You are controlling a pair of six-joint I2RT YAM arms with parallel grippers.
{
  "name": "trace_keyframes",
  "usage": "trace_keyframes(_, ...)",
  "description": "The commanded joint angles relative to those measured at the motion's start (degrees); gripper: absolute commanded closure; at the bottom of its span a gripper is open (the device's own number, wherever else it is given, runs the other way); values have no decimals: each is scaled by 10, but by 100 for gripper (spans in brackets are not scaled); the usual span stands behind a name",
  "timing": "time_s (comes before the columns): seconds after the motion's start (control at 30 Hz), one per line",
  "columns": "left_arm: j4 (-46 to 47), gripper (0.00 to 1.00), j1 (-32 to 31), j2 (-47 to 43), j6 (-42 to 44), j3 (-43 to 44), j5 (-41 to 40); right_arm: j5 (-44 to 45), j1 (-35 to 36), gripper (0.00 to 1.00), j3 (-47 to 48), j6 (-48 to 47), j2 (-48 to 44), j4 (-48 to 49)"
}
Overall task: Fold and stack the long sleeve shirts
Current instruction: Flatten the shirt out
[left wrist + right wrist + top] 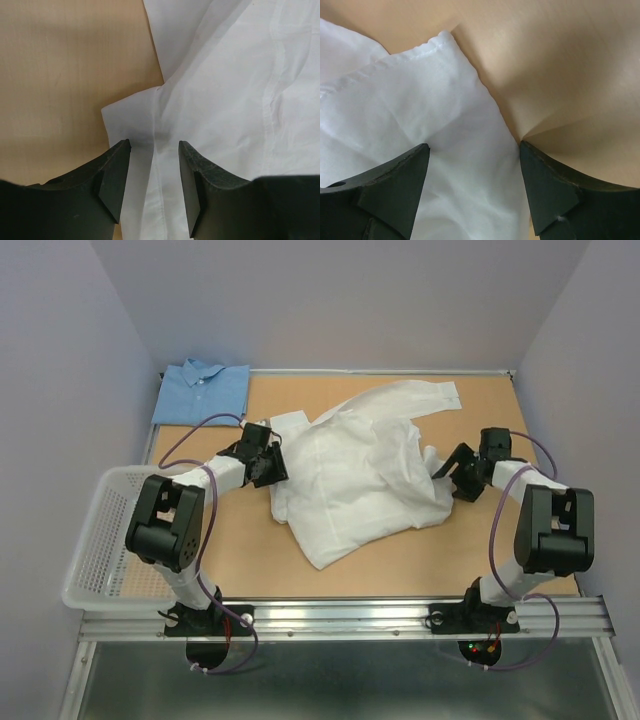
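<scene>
black fingers (115, 175) of the left pincer (154, 145) are seen closest in the left wrist view. they are spread apart over a folded corner of the white shirt (360, 475), with cloth lying flat in the gap and nothing pinched. the right pincer (474, 146) is likewise held wide over a hemmed edge of the same shirt. one of its tips is placed over cloth and the other over bare worktop (400, 565), and no grip is shown.

from above, the white shirt is found in the middle of the worktop, rumpled and only loosely gathered, with one sleeve thrown out toward the far edge. the left pincer is placed at its left edge and the right pincer at its right edge. the light blue shirt (203, 390) is laid at the far left corner, neatly folded with the collar showing, well apart from the white one. a white mesh basket (85, 570) is set off the left side of the worktop.

about half of the task is judged done, since one shirt is folded. the white shirt is not yet brought to a compact shape, and it is not yet stacked with the blue one.
</scene>
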Motion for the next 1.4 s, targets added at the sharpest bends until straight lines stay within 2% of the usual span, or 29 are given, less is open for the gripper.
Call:
trace_keyframes(0.0, 9, 45, 5, 10, 10, -12, -10, 66, 20, 22, 30, -21, 38, 24)
trace_keyframes(0.03, 9, 45, 5, 11, 9, -13, -10, 73, 27, 23, 32, -24, 44, 24)
trace_keyframes(0.17, 9, 45, 6, 15, 9, -14, -14, 93, 42, 35, 40, -27, 79, 24)
trace_keyframes(0.23, 9, 45, 11, 18, 8, -13, -14, 98, 43, 55, 44, -23, 84, 24)
trace_keyframes(0.27, 9, 45, 16, 20, 8, -13, -10, 105, 43, 75, 47, -23, 81, 23)
trace_keyframes(0.33, 8, 45, 25, 24, 8, -11, -8, 118, 43, 91, 65, -30, 65, 14)
trace_keyframes(0.4, 7, 46, 44, 26, 8, -4, 0, 158, 43, 99, 99, -39, 36, -30)
trace_keyframes(0.57, -7, 46, 75, 36, 14, 36, -3, 277, 42, 99, 249, -53, -24, -148)
trace_keyframes(0.63, -12, 46, 80, 42, 14, 46, -1, 320, 41, 99, 275, -44, -54, -200)
trace_keyframes(0.77, -14, 46, 82, 44, 10, 54, 11, 316, 41, 99, 284, -11, -121, -248)
trace_keyframes(0.87, -12, 46, 82, 42, 9, 49, 21, 297, 41, 99, 247, 3, -189, -267)
trace_keyframes(1.0, -13, 46, 82, 22, 11, 36, 36, 227, 42, 99, 192, 21, -252, -317)
trace_keyframes(1.03, -13, 46, 82, 16, 12, 34, 41, 210, 42, 96, 177, 22, -264, -323)
trace_keyframes(1.07, -15, 46, 82, 10, 12, 30, 50, 196, 42, 87, 156, 27, -285, -330)
trace_keyframes(1.13, -16, 45, 82, -13, 12, 24, 60, 185, 42, 78, 140, 27, -307, -353)
trace_keyframes(1.17, -16, 42, 82, -20, 10, 17, 66, 192, 42, 58, 138, 19, -321, -361)
trace_keyframes(1.27, -25, 35, 82, -54, 10, 6, 73, 238, 42, 37, 148, -12, -327, -379)
trace_keyframes(1.3, -28, 34, 82, -75, 9, -5, 81, 237, 42, 27, 158, -25, -323, -377)
trace_keyframes(1.37, -34, 27, 80, -96, 7, -19, 86, 212, 41, 25, 170, -65, -310, -372)
